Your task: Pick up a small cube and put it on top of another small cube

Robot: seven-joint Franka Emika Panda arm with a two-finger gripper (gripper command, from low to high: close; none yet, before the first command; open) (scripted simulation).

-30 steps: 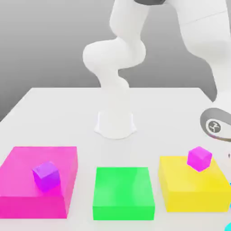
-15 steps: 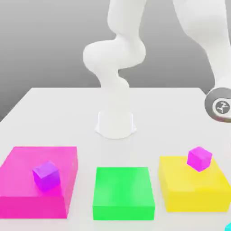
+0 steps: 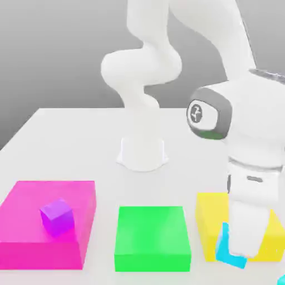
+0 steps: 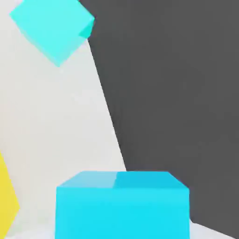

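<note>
My gripper [image 3: 236, 251] hangs low at the exterior view's right, in front of the yellow block [image 3: 209, 222]. It is shut on a small cyan cube [image 3: 225, 251], which fills the near part of the hand view [image 4: 122, 205]. A second cyan cube [image 4: 52, 31] lies on the white table beyond it and peeks in at the exterior view's corner [image 3: 281, 279]. A small purple cube [image 3: 57, 217] sits tilted on the pink block [image 3: 28, 245]. My arm hides most of the yellow block's top.
A green block [image 3: 151, 236] lies between the pink and yellow blocks near the front of the table [image 3: 67, 145]. The arm's white base [image 3: 142, 153] stands behind them. The table's edge runs close past the far cyan cube in the hand view.
The arm has swung in from the exterior view's right edge and dropped in front of the yellow block, bringing the cyan cube with it. It now covers the magenta cube that stood there.
</note>
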